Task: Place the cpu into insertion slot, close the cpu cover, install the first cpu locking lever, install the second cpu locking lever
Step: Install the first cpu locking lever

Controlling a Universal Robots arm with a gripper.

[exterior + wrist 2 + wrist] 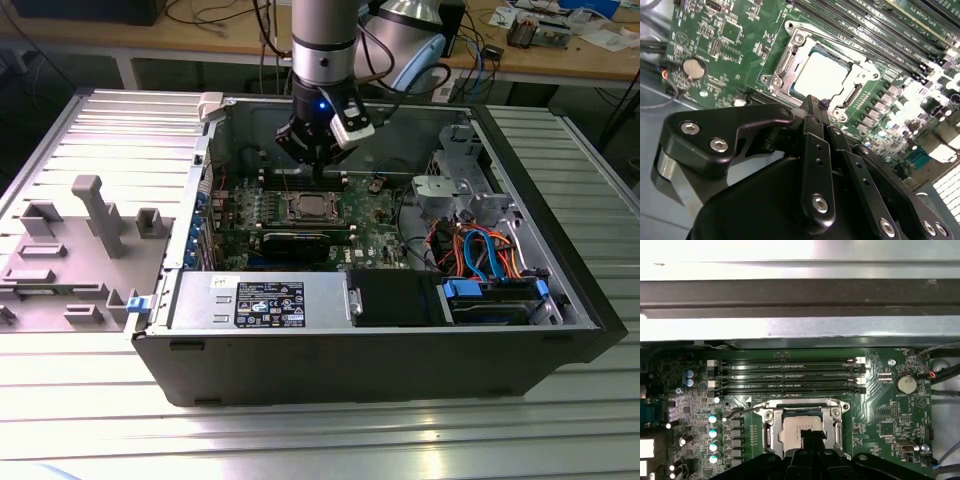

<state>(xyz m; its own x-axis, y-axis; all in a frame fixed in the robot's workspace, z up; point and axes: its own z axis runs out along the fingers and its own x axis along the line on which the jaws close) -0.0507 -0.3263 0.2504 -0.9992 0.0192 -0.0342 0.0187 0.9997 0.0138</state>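
Observation:
The cpu (820, 75) lies flat in the insertion slot (858, 86) of the green motherboard (375, 215), its silver top showing through the window of the cpu cover (786, 64). The cover lies down over the socket as a silver frame. A thin lever rod (737, 411) runs along one side of the socket. My gripper (813, 102) hovers just above the socket's edge, black fingers pressed together with nothing between them. In the first wrist view the gripper (812, 436) overlaps the cpu (795, 427). In the exterior view the gripper (318, 168) hangs over the slot (308, 208).
Black memory slots (785, 375) run beside the socket and a coin battery (905, 384) sits further off. A long black expansion card (300, 240), a power supply (260, 300) and a drive cage with cables (480, 250) crowd the open case. A grey fixture tray (70, 250) lies at the exterior view's left.

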